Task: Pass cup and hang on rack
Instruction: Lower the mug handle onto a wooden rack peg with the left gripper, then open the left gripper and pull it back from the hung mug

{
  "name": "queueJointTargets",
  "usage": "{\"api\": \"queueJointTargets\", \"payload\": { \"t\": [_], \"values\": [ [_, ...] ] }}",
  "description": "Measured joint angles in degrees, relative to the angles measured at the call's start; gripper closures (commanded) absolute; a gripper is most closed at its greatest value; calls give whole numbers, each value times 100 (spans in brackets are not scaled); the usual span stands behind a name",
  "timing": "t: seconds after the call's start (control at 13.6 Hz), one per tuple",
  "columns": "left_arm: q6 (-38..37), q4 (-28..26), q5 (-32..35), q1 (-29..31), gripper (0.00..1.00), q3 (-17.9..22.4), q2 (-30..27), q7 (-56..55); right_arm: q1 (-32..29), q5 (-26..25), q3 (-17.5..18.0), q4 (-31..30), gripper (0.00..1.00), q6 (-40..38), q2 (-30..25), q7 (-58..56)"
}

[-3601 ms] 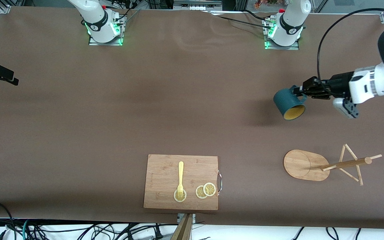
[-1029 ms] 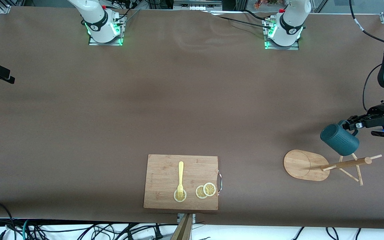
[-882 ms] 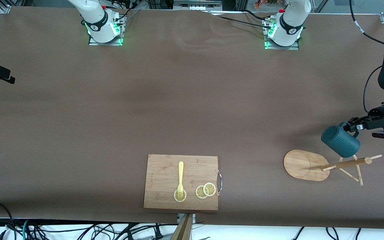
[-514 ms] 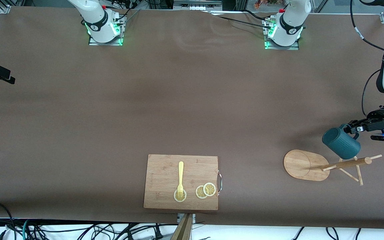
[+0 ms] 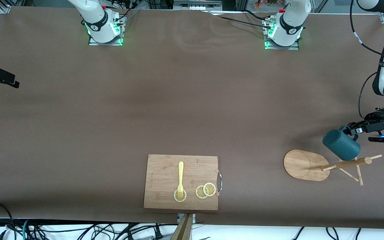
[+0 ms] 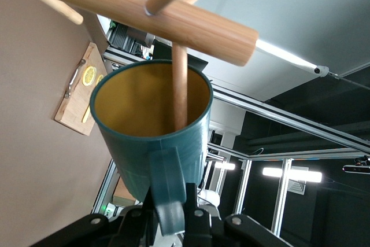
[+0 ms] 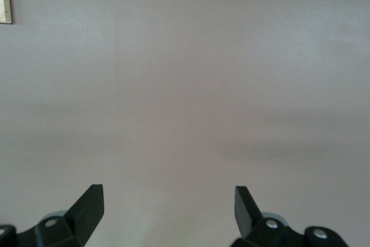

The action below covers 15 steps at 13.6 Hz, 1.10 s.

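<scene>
Ribbed teal-blue mug [image 5: 341, 145] with mustard inside: your left gripper [image 5: 351, 129] clamps handle; lowered onto bamboo rack [image 5: 325, 165] peg [image 6: 180, 88] since earlier. Right gripper [image 7: 169, 207] waits, spread.

The rack [image 5: 325, 165] stands toward the left arm's end of the table, well apart from the cutting board [image 5: 181, 182]. Over the rack's pegs, the left gripper [image 5: 351, 129] holds the cup [image 5: 341, 145], one peg [image 6: 180, 88] inside it.

Spreading wide under everything, a long table covered in brown cloth [image 5: 185, 100]. Standing directly below the left gripper [image 5: 349, 129], a light bamboo mug rack with oval base [image 5: 303, 165]. Lying well apart from that gripper, toward the middle, a rectangular bamboo cutting board [image 5: 165, 173].
</scene>
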Motion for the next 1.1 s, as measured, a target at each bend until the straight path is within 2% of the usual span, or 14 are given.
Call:
{"api": "queueJointTargets", "payload": {
  "t": [0.29,0.37,0.59,0.73,0.81,0.88,1.1],
  "values": [
    [-46,7,-70,56,100,0,114,59,176,-4,36,31,0,79,92,1],
    [-48,10,-70,68,97,0,124,61,235,-37,37,60,0,79,92,1],
    [-58,15,-72,85,71,-2,161,68,273,-130,27,94,0,72,92,2],
    [-75,22,-85,87,40,-5,198,76,257,-146,4,94,0,-15,93,-6],
    [-75,22,-85,95,12,-4,215,76,249,-147,-9,94,0,-147,93,-8],
    [-75,22,-85,107,0,-4,227,76,247,-148,-21,94,0,-301,94,-9],
    [-80,24,-63,123,0,-3,236,105,247,-149,-26,95,0,-793,94,-11]
  ]
}}
